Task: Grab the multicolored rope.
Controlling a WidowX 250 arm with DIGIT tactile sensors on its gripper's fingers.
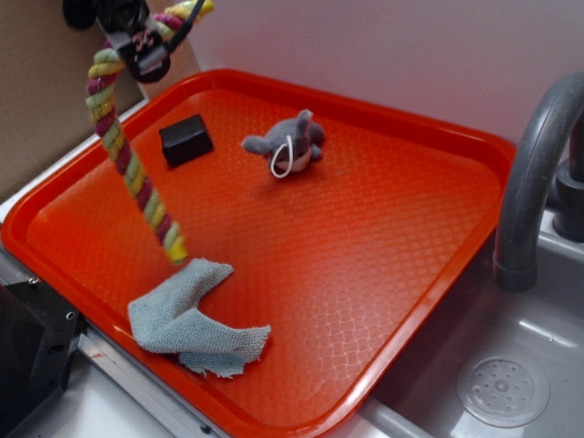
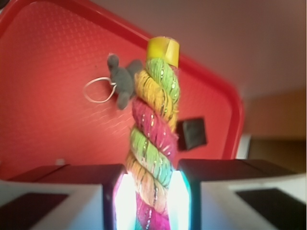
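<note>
Because gripper (image 1: 143, 47) clamps multicolored rope (image 1: 128, 160) near upper end, at tray's (image 1: 383, 119) 10 o'clock, rope hangs free; lower tip just above blue cloth (image 1: 187, 319), contact unclear. Grab looks achieved.

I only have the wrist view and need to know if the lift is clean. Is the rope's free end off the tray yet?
Observer: Barely, if at all. In the exterior view the multicolored rope hangs from the gripper, its lower tip right at the tray surface.
Operator: Anything near that tip?
Observer: Yes, a light blue cloth lies just below it, at the tray's front edge.
Operator: What's beyond the tray?
Observer: A grey faucet over a sink on the right.
</note>
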